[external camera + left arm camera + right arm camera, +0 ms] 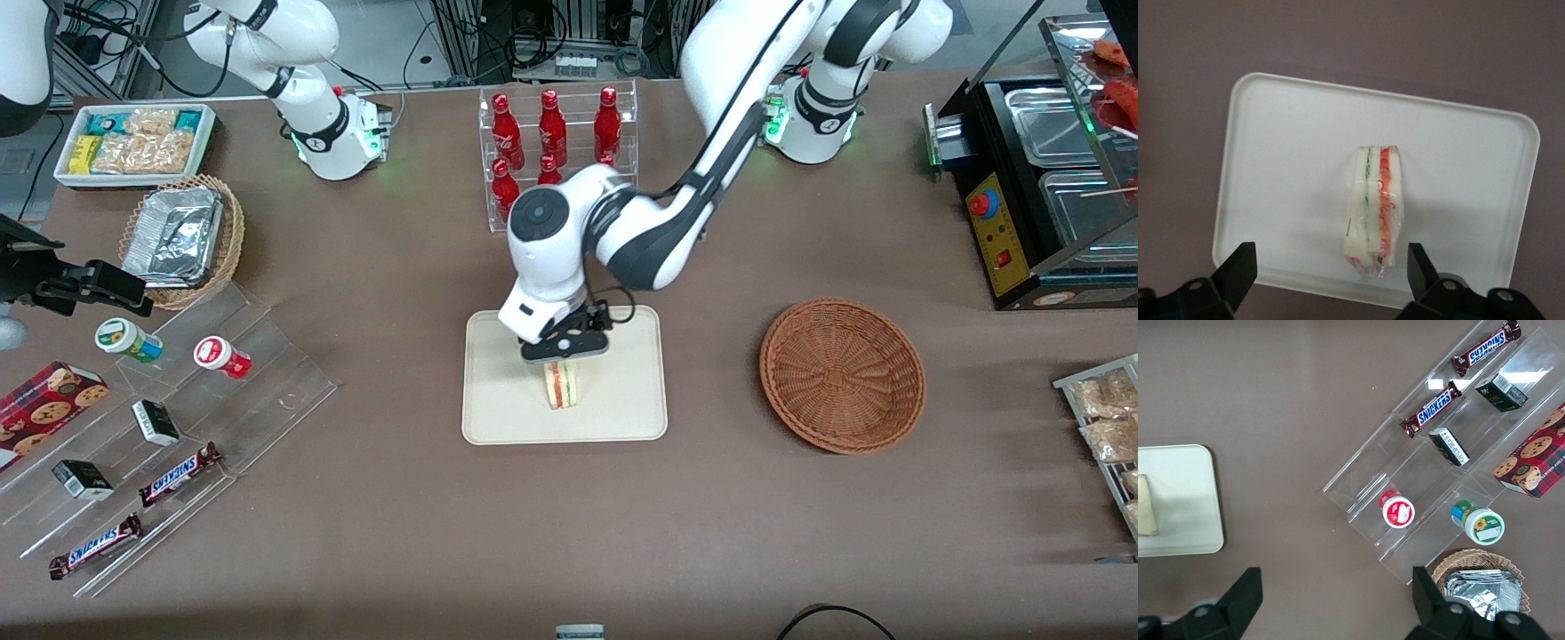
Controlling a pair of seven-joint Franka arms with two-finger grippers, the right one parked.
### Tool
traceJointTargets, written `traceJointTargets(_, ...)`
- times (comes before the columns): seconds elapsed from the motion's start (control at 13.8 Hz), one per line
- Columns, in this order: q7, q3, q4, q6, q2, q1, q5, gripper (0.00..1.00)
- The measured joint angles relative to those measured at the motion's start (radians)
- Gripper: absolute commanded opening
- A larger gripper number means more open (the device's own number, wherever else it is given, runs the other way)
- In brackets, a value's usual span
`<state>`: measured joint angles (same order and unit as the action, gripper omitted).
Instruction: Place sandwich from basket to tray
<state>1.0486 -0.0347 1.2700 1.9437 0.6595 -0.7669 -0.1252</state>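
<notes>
The sandwich (pixel 561 387) stands on its edge on the cream-white tray (pixel 622 400), near the tray's middle. In the left wrist view the sandwich (pixel 1375 207) shows its green and red-orange layers and rests on the tray (pixel 1285 167). My left gripper (pixel 564 359) is well above the sandwich. It is open, and its fingers (pixel 1238 267) stand wide apart without touching the sandwich. The reddish-brown basket (pixel 842 375) is empty and lies beside the tray toward the working arm's end. The right wrist view shows the tray (pixel 1178 500) and a piece of the sandwich (pixel 1146 507).
A clear rack of red bottles (pixel 556 133) stands farther from the camera than the tray. A stepped acrylic shelf with snacks (pixel 151 427), a tan basket with a foil container (pixel 182 236) and a white snack bin (pixel 135 142) lie toward the parked arm's end. A black food warmer (pixel 1040 196) stands at the working arm's end.
</notes>
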Motion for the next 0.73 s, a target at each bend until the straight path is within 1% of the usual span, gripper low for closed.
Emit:
traceJointTargets(0.22, 0.007, 0.004, 0.008, -0.168, -0.145, 0.076, 0.003, 0.99)
traceJointTargets(0.36, -0.015, 0.005, 0.039, -0.225, -0.225, 0.129, 0.004, 0.99)
traceJointTargets(0.73, -0.245, 0.008, 0.162, -0.333, -0.405, 0.277, 0.022, 0.99)
